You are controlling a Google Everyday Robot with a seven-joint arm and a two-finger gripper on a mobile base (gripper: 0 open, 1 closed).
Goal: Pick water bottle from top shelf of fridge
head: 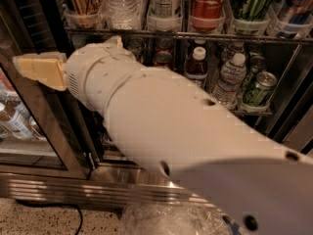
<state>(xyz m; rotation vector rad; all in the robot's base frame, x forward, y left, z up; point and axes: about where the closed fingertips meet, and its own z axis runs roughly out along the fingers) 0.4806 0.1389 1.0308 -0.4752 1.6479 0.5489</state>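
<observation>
The water bottle [117, 5], clear and ribbed, stands on the top shelf [146, 34] of the fridge [293, 58]; its cap is cut off by the frame's top edge. My gripper [46, 68], with a cream pad, is at the left, below the shelf's wire edge and to the lower left of the bottle, in front of the black door frame. It holds nothing that I can see. My thick white arm [186, 131] fills the middle and hides much of the lower shelves.
A labelled clear bottle [164, 1], a Coca-Cola can [208, 4] and green cans [252, 4] share the top shelf. Below stand a brown drink bottle [196, 65], a small clear bottle [227, 80] and a green can [257, 89]. The steel base [58, 185] and a black cable [54, 210] are low.
</observation>
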